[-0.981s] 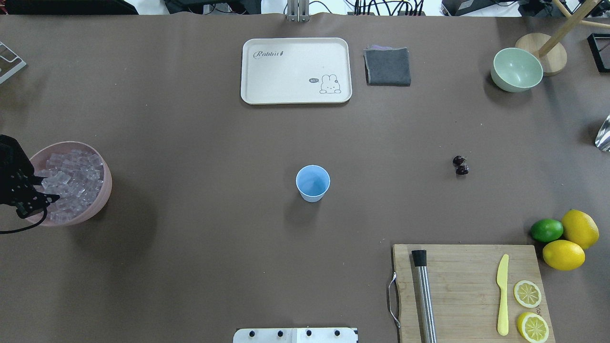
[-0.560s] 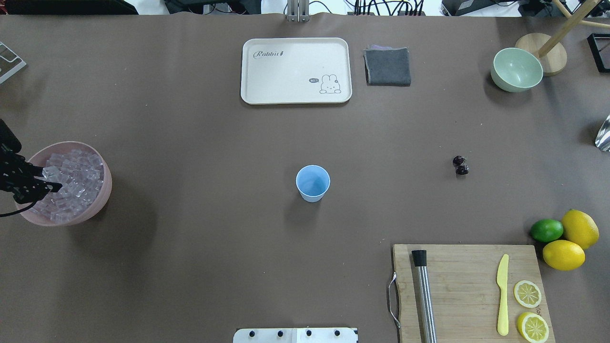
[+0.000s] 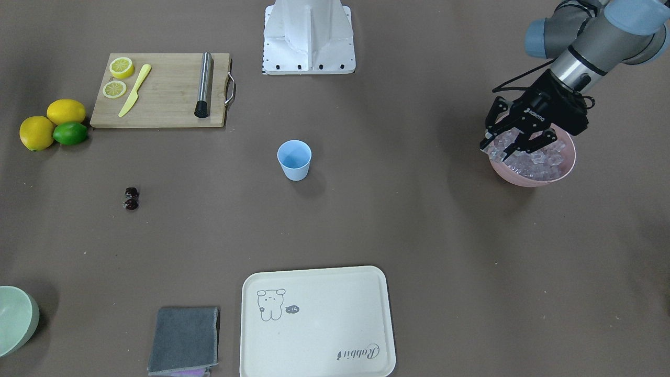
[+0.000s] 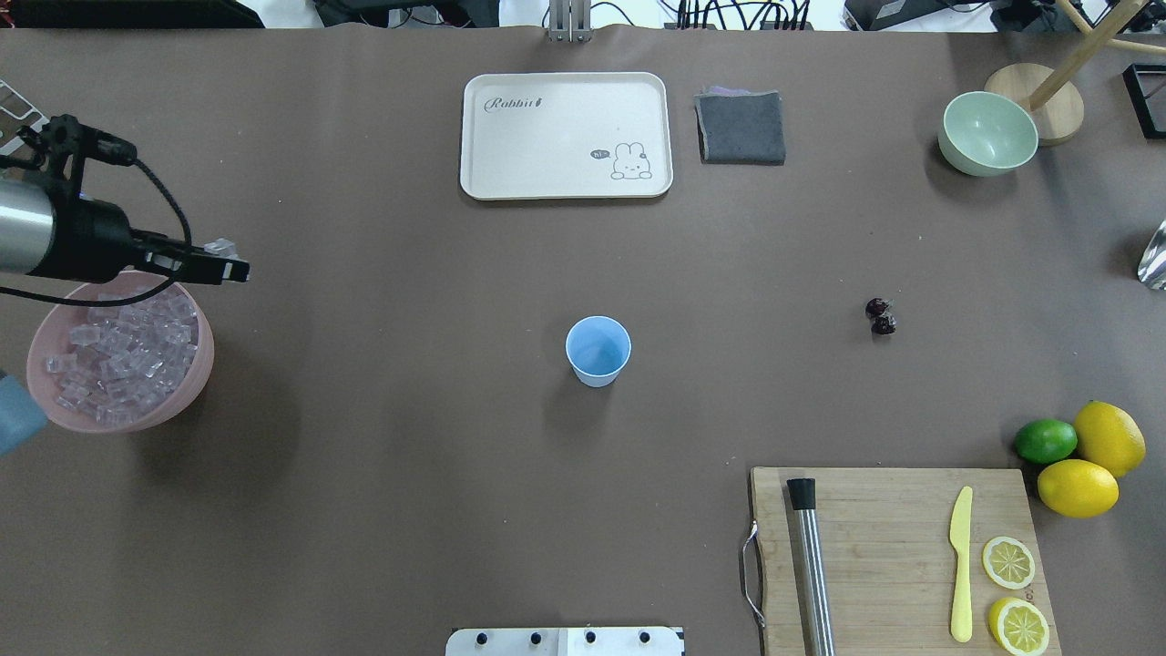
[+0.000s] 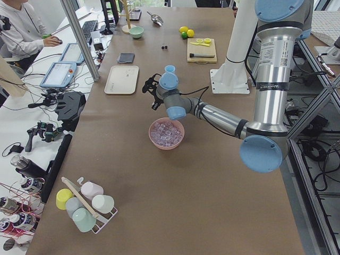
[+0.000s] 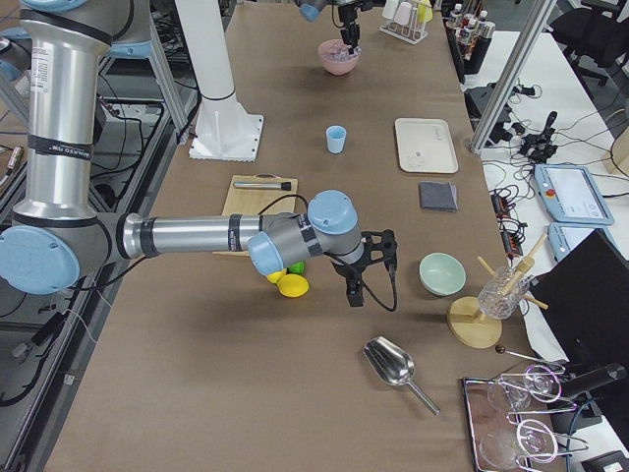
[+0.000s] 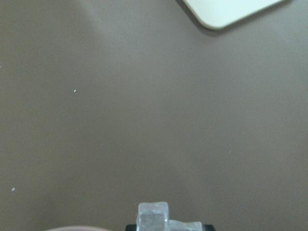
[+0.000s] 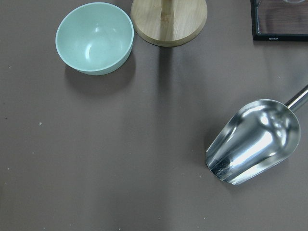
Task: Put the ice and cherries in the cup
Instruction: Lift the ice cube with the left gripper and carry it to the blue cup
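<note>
**Left gripper up out of the bowl with ice**

Since the earlier overhead frame, the left gripper (image 4: 228,266) has come up from among the ice (image 4: 118,357) in the pink bowl (image 4: 204,363). It now hangs past the bowl's far rim, on the side towards the tray (image 4: 565,132). The cup (image 4: 598,351) and the cherries (image 4: 880,317) lie where they did.

The gripper is clamped on an ice cube (image 4: 221,247), which shows at the fingertips in the overhead view. In the left wrist view the ice cube (image 7: 153,215) sits at the bottom edge with a second glassy lump touching its right side. Bare bench (image 7: 144,106) lies beyond it, and a corner of the tray (image 7: 231,9) shows at the top. In the front-facing view the left gripper (image 3: 515,146) stands against the heaped ice (image 3: 544,159), and the held piece cannot be told from the pile behind it.

The held cube is small, clear and faintly frosted, with squared edges. The pile in the bowl is many like pieces with a pinkish cast.

The cup stands upright and open near the middle of the bench (image 4: 410,474), well apart from the gripper. It is light blue with nothing visible inside. The two cherries, dark and glossy, touch each other on the bench beyond the cup on the robot's right.

The right gripper (image 6: 352,295) shows only in the right side view, above the bench near the lemons. Whether its fingers are apart or together I cannot tell.
</note>
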You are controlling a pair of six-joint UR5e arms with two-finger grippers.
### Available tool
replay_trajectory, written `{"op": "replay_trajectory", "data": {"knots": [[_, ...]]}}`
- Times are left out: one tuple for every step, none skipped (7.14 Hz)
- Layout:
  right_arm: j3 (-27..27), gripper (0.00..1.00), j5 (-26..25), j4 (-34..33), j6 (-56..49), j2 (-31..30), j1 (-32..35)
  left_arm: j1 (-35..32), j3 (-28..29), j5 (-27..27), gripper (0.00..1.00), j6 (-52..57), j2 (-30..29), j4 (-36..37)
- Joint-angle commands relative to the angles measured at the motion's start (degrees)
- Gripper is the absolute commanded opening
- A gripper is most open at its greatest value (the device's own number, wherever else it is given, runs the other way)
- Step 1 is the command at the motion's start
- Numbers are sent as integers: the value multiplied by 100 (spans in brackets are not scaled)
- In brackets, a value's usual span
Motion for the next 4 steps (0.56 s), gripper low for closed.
{"op": "replay_trajectory", "data": {"knots": [[6,100,-10,-7,3,12,0,599,107,410,0,-1466,-991,10],[6,100,-19,-7,3,21,0,1098,142,961,0,-2063,-1378,10],[6,100,-45,-7,3,21,0,1573,264,1541,0,-2365,-1791,10],[6,100,-132,-7,3,21,0,2091,405,2199,0,-2533,-2117,10]]}}
